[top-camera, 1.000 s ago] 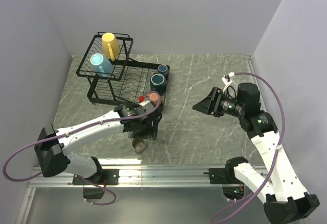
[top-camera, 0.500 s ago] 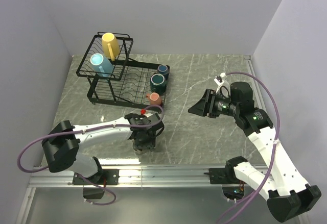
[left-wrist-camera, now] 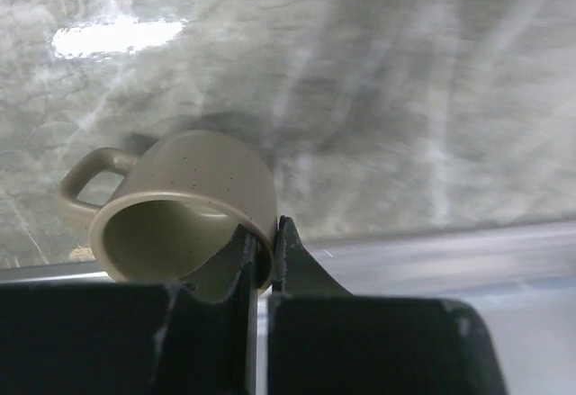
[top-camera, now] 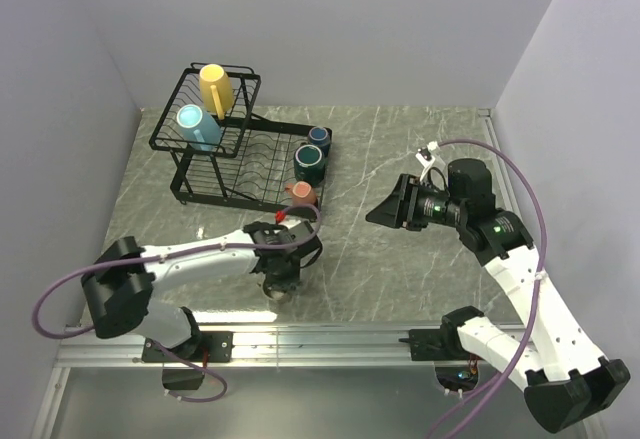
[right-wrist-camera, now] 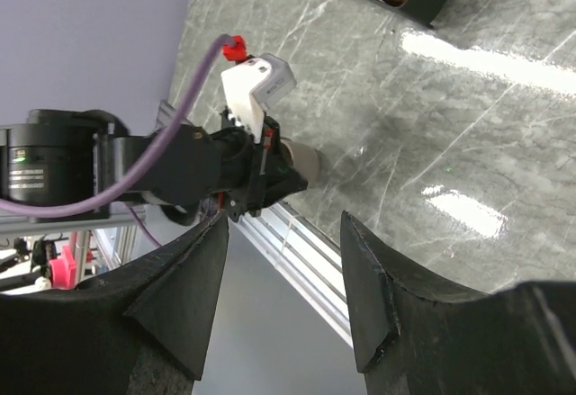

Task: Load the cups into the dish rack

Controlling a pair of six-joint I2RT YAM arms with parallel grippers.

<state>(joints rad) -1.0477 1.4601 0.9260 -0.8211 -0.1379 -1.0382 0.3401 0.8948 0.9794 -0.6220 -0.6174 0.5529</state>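
Observation:
A small olive-brown cup (left-wrist-camera: 193,197) stands upright near the table's front edge, handle to the left in the left wrist view. My left gripper (left-wrist-camera: 264,233) is shut on its rim wall, one finger inside and one outside. From above, the left gripper (top-camera: 280,277) covers most of that cup (top-camera: 277,294). The black wire dish rack (top-camera: 250,102) stands at the back left. A yellow cup (top-camera: 214,87) and a light blue cup (top-camera: 195,124) are in its raised basket. Dark teal (top-camera: 308,162), navy (top-camera: 318,136) and salmon (top-camera: 301,194) cups stand at its right end. My right gripper (top-camera: 385,209) hovers open and empty.
The metal rail (top-camera: 330,339) runs along the near edge just in front of the held cup. In the right wrist view the open right gripper (right-wrist-camera: 285,224) faces the left arm's wrist (right-wrist-camera: 162,175). Side walls close in the table on the left, back and right.
My left gripper moved from beside the salmon cup at the rack down to the olive-brown cup and shut on its rim. The right gripper drifted slightly left.

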